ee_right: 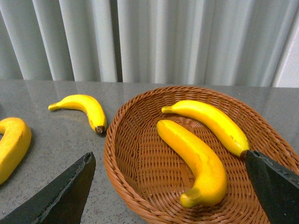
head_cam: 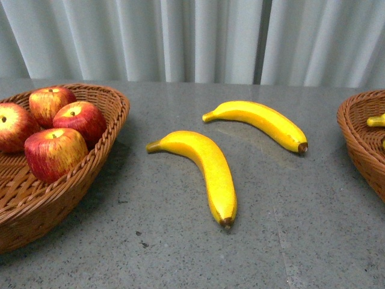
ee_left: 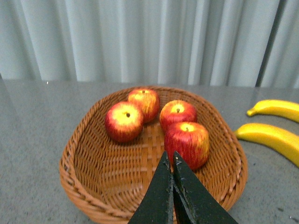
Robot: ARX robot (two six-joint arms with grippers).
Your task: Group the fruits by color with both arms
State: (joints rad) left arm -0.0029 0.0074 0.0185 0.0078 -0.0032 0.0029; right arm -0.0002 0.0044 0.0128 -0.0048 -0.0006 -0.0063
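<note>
Front view: apples all sorted, two bananas yet to go

Four apples [head_cam: 55,153] sit together in the left basket [head_cam: 114,105], and none shows anywhere else, so the red half of the sort looks complete. The yellow half looks about halfway. Two sorted bananas [ee_right: 194,158] lie side by side in the right basket [ee_right: 117,154], as the right wrist view shows. Two more lie on the grey table [head_cam: 180,253] between the baskets. These are the near banana [head_cam: 204,165] and the far banana [head_cam: 258,119], close to each other but not touching. The far banana lies nearer to the right basket.

The left gripper [ee_left: 169,156] has its jaws pressed together with nothing between them, and it hangs over the near rim of the apple basket. The right gripper [ee_right: 168,155] is spread wide and holds nothing, and it hovers above the banana basket.

What is left, as I judge it, is to carry both loose bananas into the right basket
</note>
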